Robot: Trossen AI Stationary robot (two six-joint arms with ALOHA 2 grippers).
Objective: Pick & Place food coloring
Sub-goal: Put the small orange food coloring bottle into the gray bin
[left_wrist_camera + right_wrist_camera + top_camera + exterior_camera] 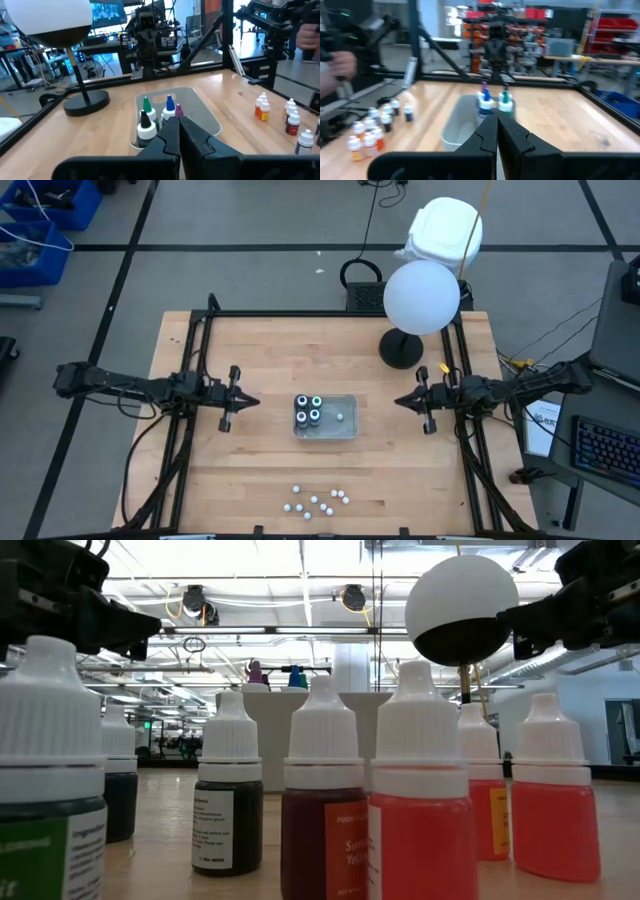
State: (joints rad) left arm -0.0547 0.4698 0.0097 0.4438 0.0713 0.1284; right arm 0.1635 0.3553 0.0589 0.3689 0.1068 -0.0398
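Sitting in the left half of the clear tray (346, 420) at mid-table are four food coloring bottles (309, 410), packed two by two and upright; the left wrist view shows green, blue, purple and black tops. The tray's right half holds only one small whitish thing (too small to tell what). The left gripper (252, 401) hangs to the tray's left, well apart from it, fingers pressed together and holding nothing. The right gripper (400, 401) mirrors it on the tray's right side, likewise closed and empty, its tip pointing at the tray. Near the table's front edge lies a loose cluster of small dropper bottles (316, 500), white-capped; the low view shows red, orange and dark ones. A lamp (420, 296) with a round white globe stands behind the tray, toward the right. A person's hand (340, 62) shows beyond the table's edge in the right wrist view.
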